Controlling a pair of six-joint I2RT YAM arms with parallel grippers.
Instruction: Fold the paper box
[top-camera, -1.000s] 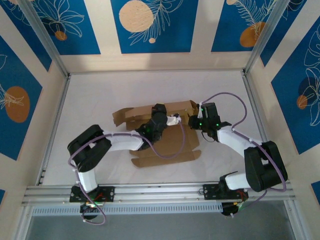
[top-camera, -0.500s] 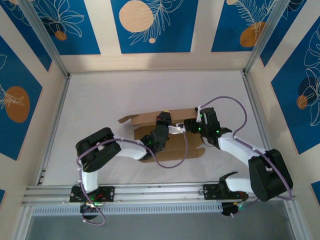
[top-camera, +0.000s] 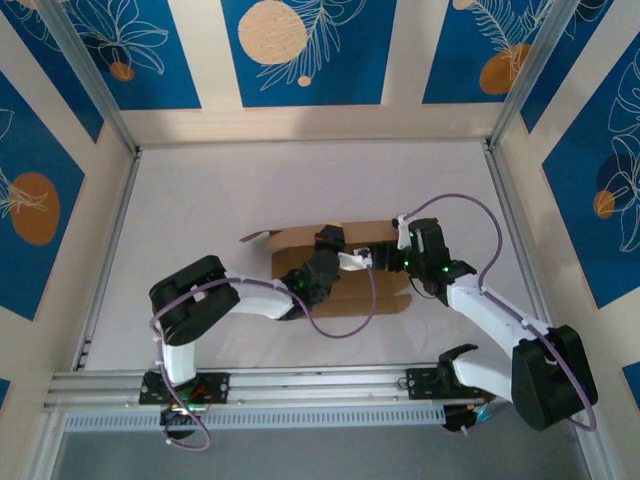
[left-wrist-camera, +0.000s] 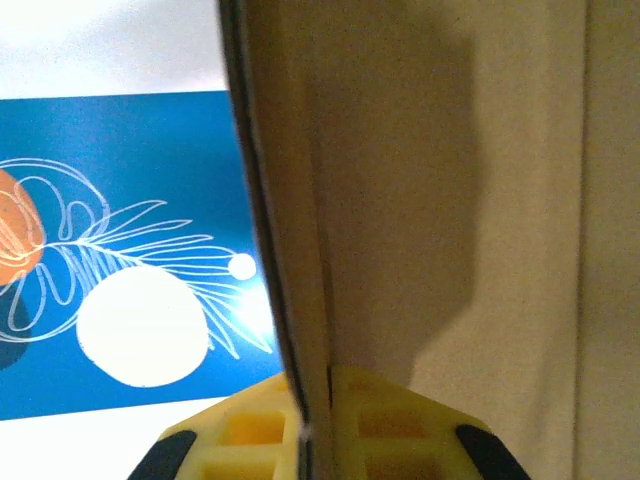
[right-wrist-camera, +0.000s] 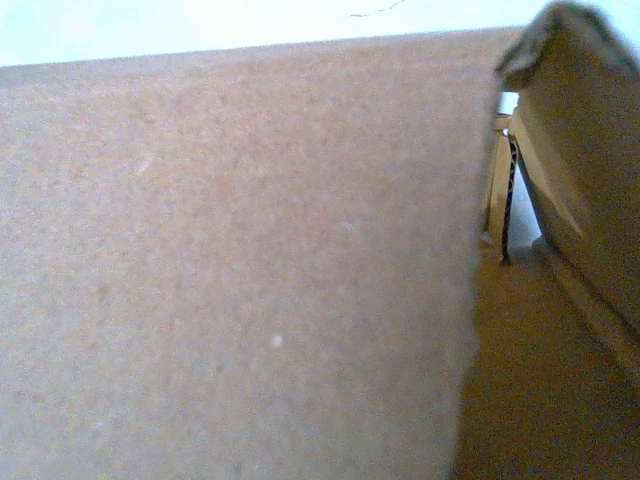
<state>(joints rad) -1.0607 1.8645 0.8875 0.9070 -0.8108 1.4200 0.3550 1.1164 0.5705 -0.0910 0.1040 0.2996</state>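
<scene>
Brown paper box (top-camera: 300, 241) wall clamped edge-on between the left gripper's (top-camera: 347, 261) yellow pads (left-wrist-camera: 245, 440); close ahead of the right gripper (top-camera: 383, 259) too, grip there impossible to tell.

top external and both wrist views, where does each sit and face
Top external: above, behind the bases, looking down; both arms, left gripper and right gripper at the paper box.
Left wrist: on the left arm, looking along the box toward a blue wall; yellow fingers straddle its edge.
Right wrist: right arm, close against the box.
All share the box.
</scene>
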